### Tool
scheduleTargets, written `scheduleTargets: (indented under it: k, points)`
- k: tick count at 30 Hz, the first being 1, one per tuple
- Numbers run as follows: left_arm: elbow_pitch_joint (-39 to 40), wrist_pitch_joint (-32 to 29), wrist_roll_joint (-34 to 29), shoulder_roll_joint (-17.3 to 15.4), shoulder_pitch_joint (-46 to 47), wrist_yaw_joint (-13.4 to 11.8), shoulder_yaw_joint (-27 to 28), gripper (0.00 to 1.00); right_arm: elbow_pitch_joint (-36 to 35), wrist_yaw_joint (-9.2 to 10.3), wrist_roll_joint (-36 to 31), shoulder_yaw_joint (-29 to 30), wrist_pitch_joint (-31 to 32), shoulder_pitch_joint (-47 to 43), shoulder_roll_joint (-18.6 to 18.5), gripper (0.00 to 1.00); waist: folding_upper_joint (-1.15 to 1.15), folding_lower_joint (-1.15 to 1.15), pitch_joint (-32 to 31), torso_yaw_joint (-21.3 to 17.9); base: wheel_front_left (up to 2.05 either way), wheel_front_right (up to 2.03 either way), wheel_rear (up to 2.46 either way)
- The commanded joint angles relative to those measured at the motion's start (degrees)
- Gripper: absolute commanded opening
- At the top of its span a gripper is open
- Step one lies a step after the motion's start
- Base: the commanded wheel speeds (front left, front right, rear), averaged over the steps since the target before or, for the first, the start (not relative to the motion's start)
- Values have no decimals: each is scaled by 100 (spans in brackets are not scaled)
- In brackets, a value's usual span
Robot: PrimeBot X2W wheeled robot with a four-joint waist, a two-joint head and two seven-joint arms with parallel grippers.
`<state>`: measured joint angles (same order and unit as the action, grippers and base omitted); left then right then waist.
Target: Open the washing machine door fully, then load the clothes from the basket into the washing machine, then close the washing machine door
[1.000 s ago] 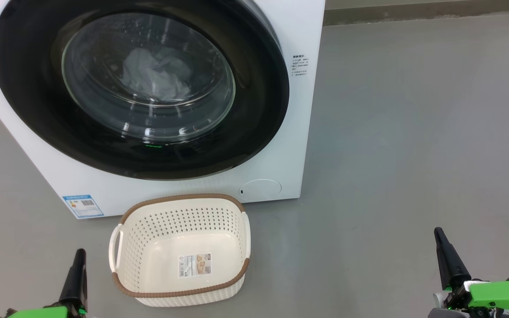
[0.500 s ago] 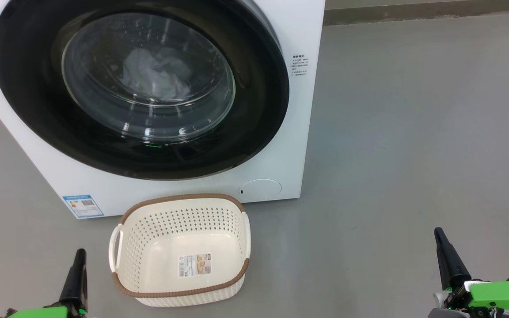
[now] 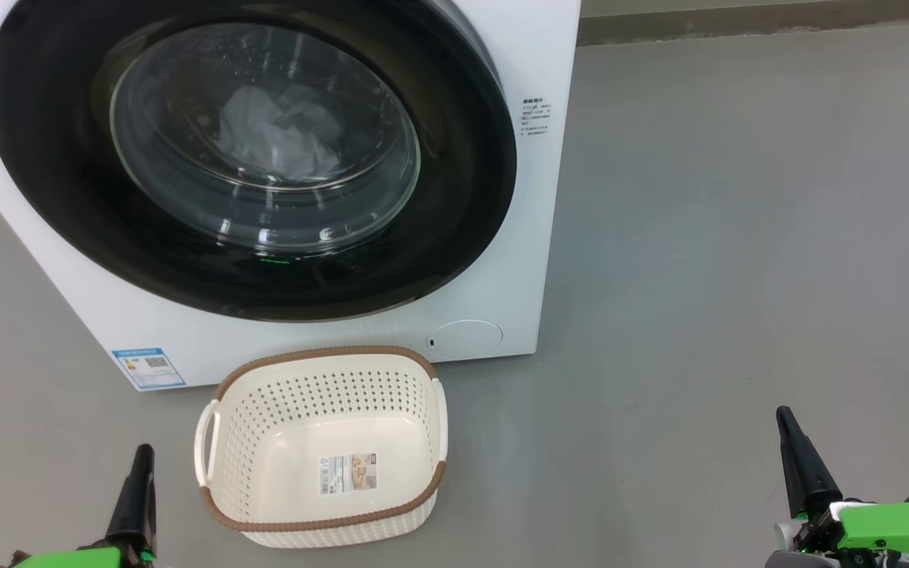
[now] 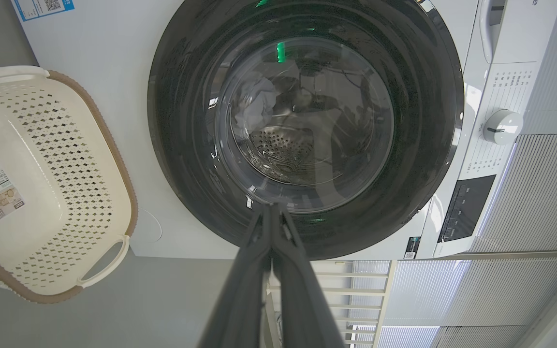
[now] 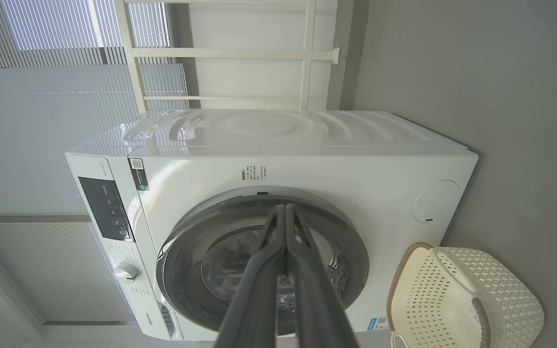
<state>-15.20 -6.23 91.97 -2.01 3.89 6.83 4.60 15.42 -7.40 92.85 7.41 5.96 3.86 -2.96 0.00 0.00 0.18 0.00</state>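
Head cam: high, facing fwd & down, close on the washing machine door (image 3: 265, 142) and the basket (image 3: 320, 394) on the floor (image 3: 738, 237). L wrist cam: rolled sideways, looks along the left end effector (image 4: 271, 209) straight at the door, near. R wrist cam: rolled the opposite way, sights past the right end effector (image 5: 285, 209), further back, whole washing machine (image 5: 356, 164) in frame. All 3 share door + basket

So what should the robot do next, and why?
Probably just park its arms, since the job looks done. The basket is empty, the clothes show through the glass of the washing machine door, and that door looks shut against the washing machine. The left end effector and right end effector are shut, holding nothing.
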Motion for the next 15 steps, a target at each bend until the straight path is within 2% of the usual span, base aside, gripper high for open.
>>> scheduleTargets:
  k: [1, 15]
  points:
    - [115, -28, 16, -89, 230, 66, 196, 0, -141, -9, -40, -123, 25, 229, -20, 0, 0, 0, 0, 0, 0, 0, 0]
    - [115, -29, 16, -89, 230, 66, 197, 0, -141, -9, -47, -116, 31, 229, -14, 0, 0, 0, 0, 0, 0, 0, 0]
